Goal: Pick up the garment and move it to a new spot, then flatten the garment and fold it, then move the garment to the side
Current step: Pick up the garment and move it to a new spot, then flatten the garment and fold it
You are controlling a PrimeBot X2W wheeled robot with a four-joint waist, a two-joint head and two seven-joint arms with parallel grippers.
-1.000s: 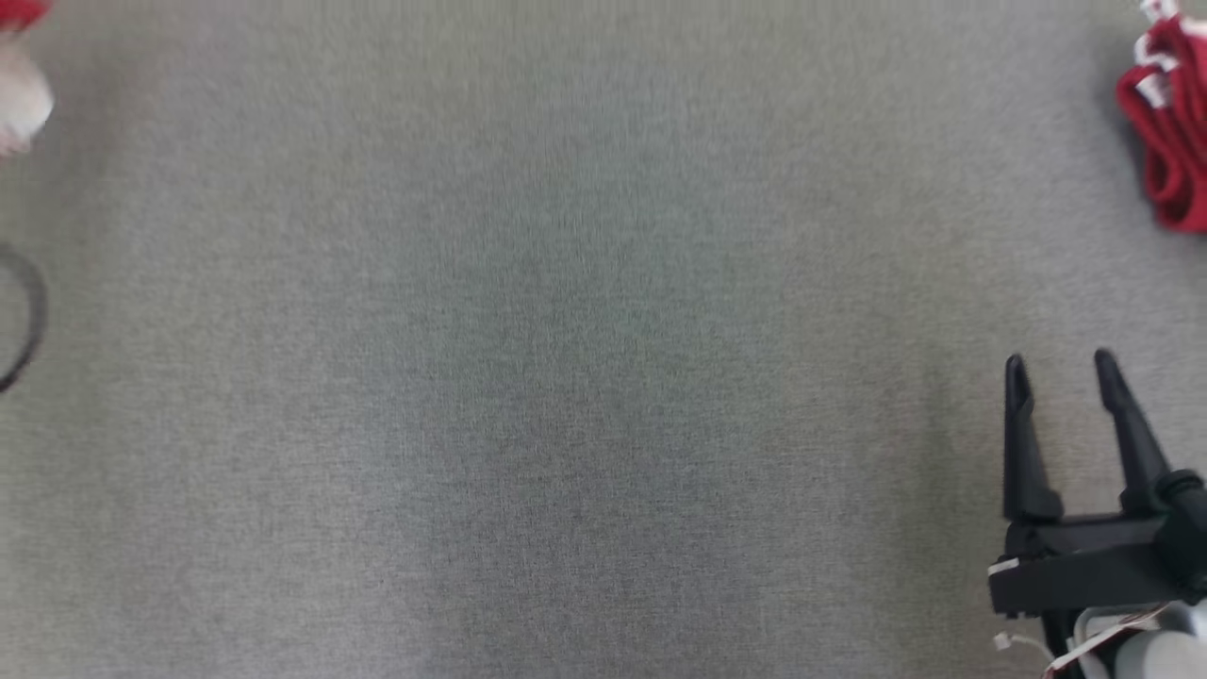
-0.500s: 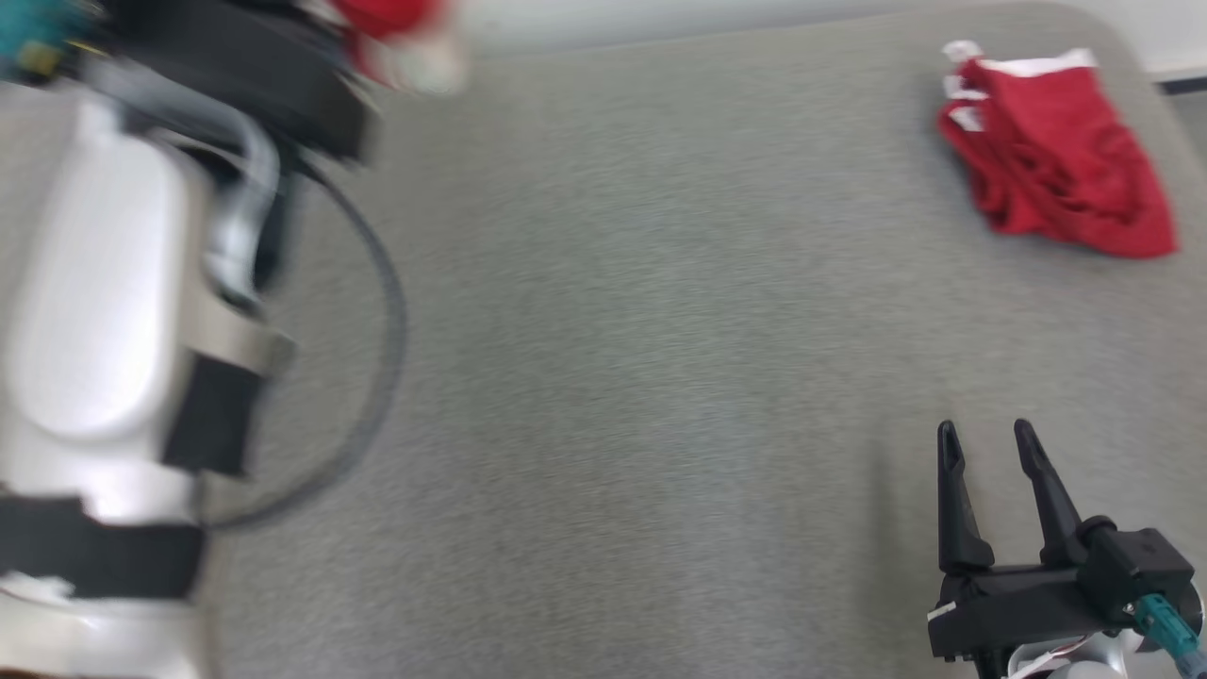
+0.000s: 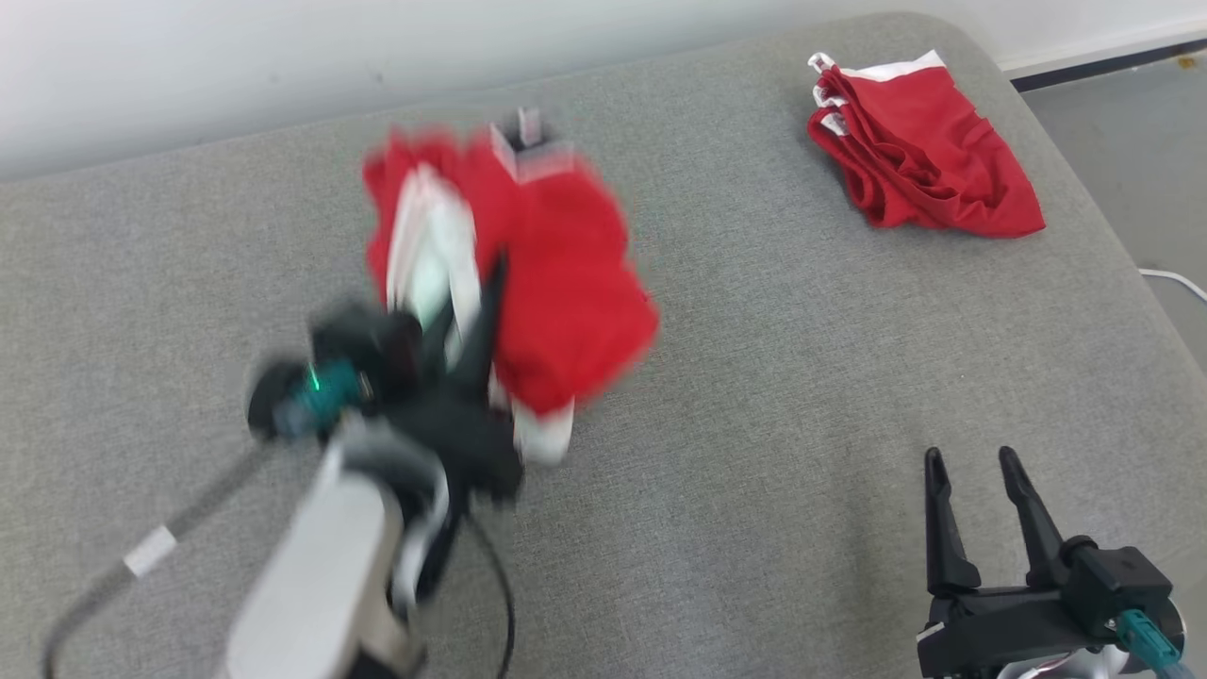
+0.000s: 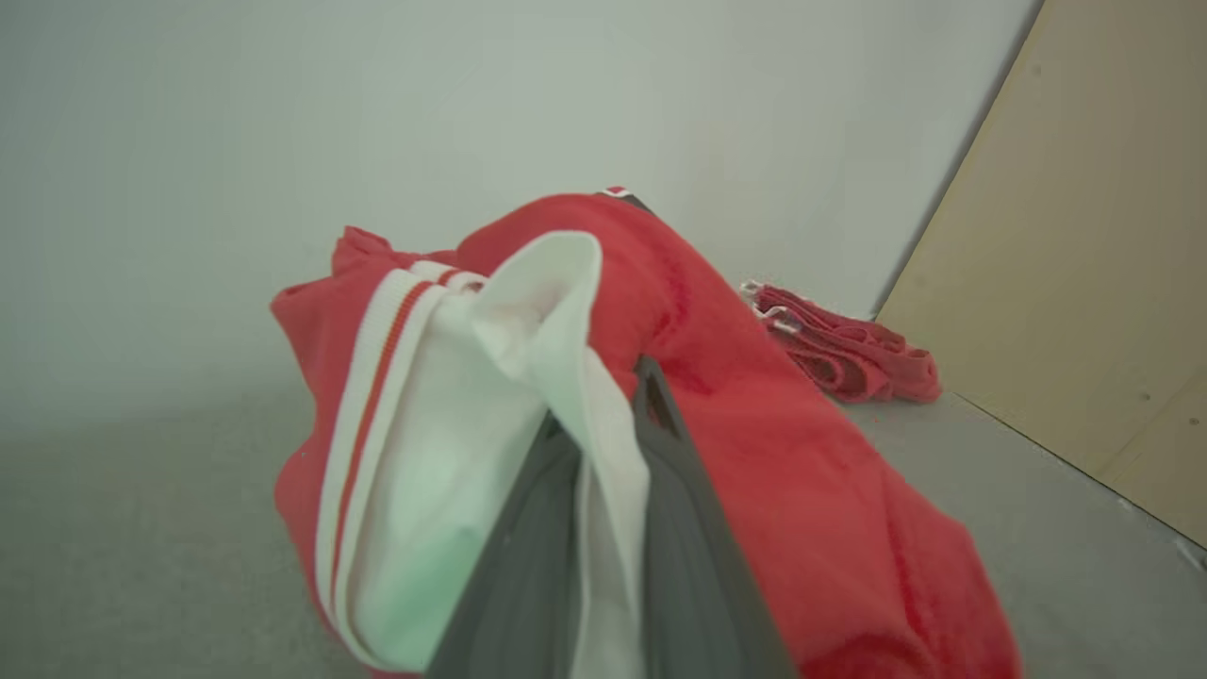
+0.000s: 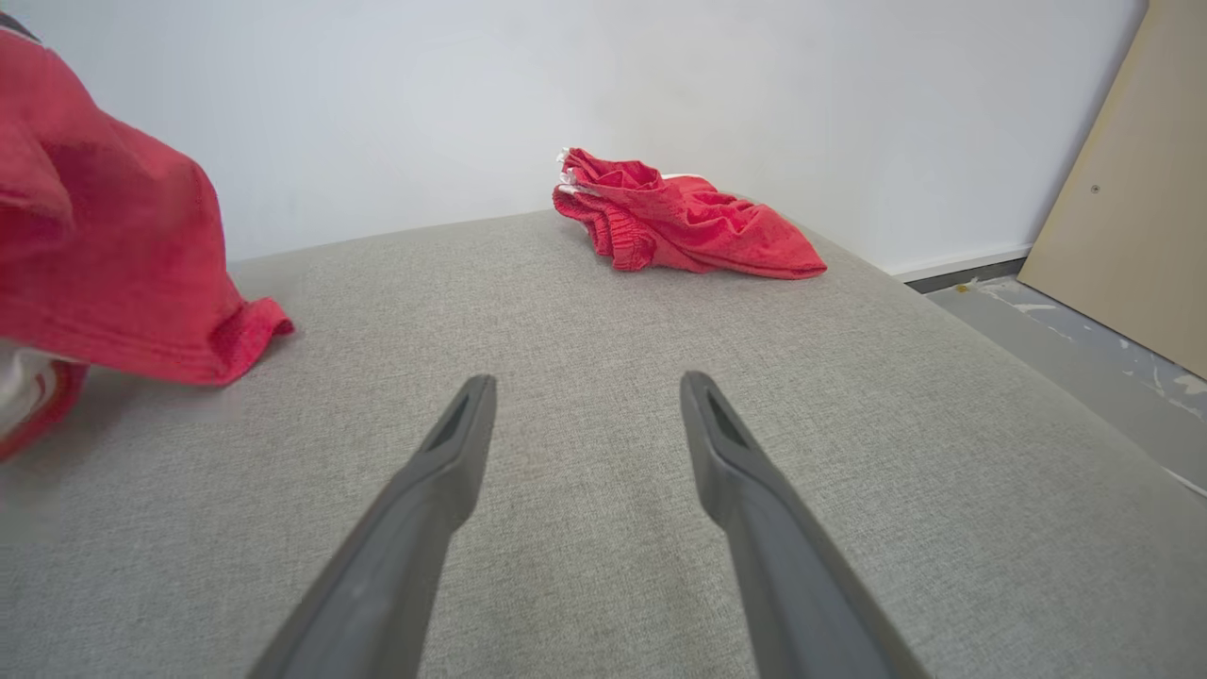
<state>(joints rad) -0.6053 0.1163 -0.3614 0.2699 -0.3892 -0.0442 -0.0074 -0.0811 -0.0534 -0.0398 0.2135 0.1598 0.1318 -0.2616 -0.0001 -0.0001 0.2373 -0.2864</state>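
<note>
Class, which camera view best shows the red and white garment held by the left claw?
The left wrist view: the garment is sharp and close, pinched in the left claw. The head view shows it whole but blurred. The right wrist view catches its red edge at the left.

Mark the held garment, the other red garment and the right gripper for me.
held garment (image 3: 566, 292), head view, its red body.
other red garment (image 3: 929, 160), head view, middle of the pile.
right gripper (image 3: 971, 459), head view, between its fingertips.

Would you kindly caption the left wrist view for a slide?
Left tool clamps a red-and-white garment; another red garment lies behind on the grey surface.
</note>
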